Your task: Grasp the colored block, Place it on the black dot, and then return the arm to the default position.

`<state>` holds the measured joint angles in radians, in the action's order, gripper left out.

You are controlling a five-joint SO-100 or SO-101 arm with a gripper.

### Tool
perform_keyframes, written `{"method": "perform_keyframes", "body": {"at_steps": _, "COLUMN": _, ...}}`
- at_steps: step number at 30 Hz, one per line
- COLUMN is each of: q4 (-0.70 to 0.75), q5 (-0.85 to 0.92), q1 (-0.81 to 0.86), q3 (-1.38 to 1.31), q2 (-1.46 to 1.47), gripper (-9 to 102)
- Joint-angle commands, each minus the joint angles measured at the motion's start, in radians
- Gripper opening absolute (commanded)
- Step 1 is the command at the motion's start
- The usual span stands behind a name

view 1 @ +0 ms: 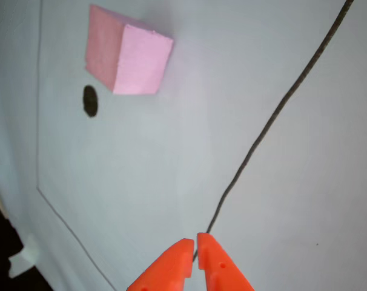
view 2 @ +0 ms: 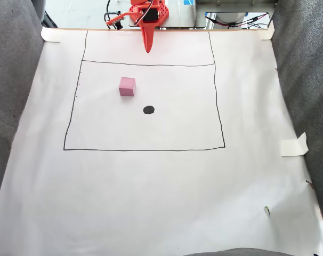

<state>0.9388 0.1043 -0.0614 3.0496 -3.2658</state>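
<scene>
Our gripper (view 1: 194, 244) is closed on nothing: in the other view the two orange fingers (view 1: 165, 267) meet at their tips with barely a sliver between them, and in the fixed view the gripper (view 2: 147, 49) hangs pointed down at the far edge of the paper (view 2: 151, 202), near the top line of the drawn rectangle (view 2: 145, 150). Out from there, well apart from the tips, sits the block (view 2: 127, 86), resting flat inside the rectangle and untouched. The dot (view 2: 148, 110) lies near it but clear of it, a little closer to the camera and to the right in the fixed view; in the other view the dot (view 1: 90, 100) shows just beside the lower left corner of the block (view 1: 128, 59). We judge the block to be light foam, slightly soft and matte, so it should give a little under the fingers and not slip; we would open wide and take it across two opposite side faces, near the middle, away from the rough edges. The arm behind the gripper is cut off in both views, and the block's far faces are hidden. A thin dark line (view 1: 274, 115) crosses the other view, which is blurred; we cannot say whether it is drawn or a cable.
</scene>
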Motion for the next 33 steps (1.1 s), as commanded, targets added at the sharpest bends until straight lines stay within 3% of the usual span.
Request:
{"method": "perform_keyframes", "body": {"at_steps": 1, "q4": 0.003, "q5": -0.017, "q1": 0.018, "q3": -0.015, "q2": -0.002, "gripper": 0}}
{"method": "perform_keyframes", "body": {"at_steps": 8, "q4": 0.012, "q5": -0.103, "q1": 0.029, "q3": -0.278, "q2": 0.213, "gripper": 0}}
{"method": "perform_keyframes", "body": {"at_steps": 17, "q4": -0.104, "q5": -0.172, "q1": 0.078, "q3": -0.670, "q2": 0.769, "gripper": 0}}
{"method": "perform_keyframes", "body": {"at_steps": 23, "q4": -0.109, "q5": -0.209, "q1": 0.140, "q3": -0.977, "q2": 1.181, "gripper": 0}}
{"method": "perform_keyframes", "body": {"at_steps": 33, "q4": 0.081, "q5": -0.222, "q1": 0.189, "q3": -1.402, "q2": 1.585, "gripper": 0}}
